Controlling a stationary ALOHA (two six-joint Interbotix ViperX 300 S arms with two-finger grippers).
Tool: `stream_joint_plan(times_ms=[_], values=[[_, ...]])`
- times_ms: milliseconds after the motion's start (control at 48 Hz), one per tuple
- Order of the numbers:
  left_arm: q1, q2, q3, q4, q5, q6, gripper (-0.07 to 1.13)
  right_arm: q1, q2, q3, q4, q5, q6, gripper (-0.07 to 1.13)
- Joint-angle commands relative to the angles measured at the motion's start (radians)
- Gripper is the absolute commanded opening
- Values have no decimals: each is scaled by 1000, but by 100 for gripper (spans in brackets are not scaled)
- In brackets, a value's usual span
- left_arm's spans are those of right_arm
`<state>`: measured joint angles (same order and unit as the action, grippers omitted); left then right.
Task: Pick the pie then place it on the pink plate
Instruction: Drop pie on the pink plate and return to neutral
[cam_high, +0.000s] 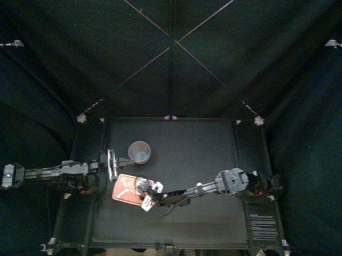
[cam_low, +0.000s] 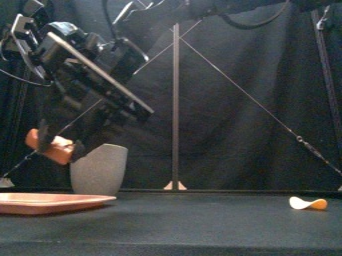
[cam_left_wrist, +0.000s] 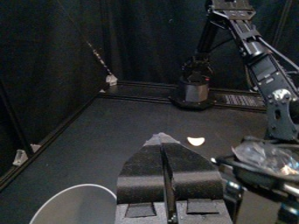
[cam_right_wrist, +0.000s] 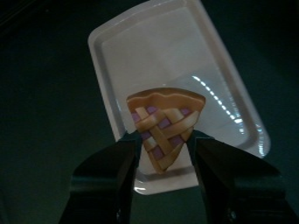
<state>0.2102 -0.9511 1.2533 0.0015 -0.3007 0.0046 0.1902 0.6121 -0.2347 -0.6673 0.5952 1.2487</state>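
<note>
A lattice-topped pie slice (cam_right_wrist: 167, 121) is pinched between the jaws of my right gripper (cam_right_wrist: 167, 144). It hangs above the pink plate (cam_right_wrist: 140, 48), clear of the surface. From the front, the pie (cam_low: 55, 150) hovers over the plate (cam_low: 40, 203) at the table's left. In the top view my right gripper (cam_high: 144, 197) reaches in from the right over the plate (cam_high: 124, 182). My left gripper (cam_left_wrist: 162, 144) rests beside the plate with nothing in its shut jaws.
A tall grey speckled cup (cam_low: 98, 168) stands just behind the plate; the top view shows the cup (cam_high: 139, 151) too. A small orange and white toy (cam_low: 309, 203) lies on the table at the right.
</note>
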Motion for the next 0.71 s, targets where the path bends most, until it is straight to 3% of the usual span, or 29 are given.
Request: stream_joint_plan(times_ms=[21, 208, 458, 708], values=[[5, 2, -8, 3, -9, 2, 5, -20, 11, -78, -3, 3, 0, 80], [6, 0, 3, 3, -9, 2, 5, -41, 38, -120, -9, 37, 0, 100], [5, 0, 2, 3, -9, 0, 5, -34, -34, -60, -52, 43, 0, 101], [5, 0, 2, 0, -9, 0, 5, 55, -219, 143, -126, 29, 17, 101]])
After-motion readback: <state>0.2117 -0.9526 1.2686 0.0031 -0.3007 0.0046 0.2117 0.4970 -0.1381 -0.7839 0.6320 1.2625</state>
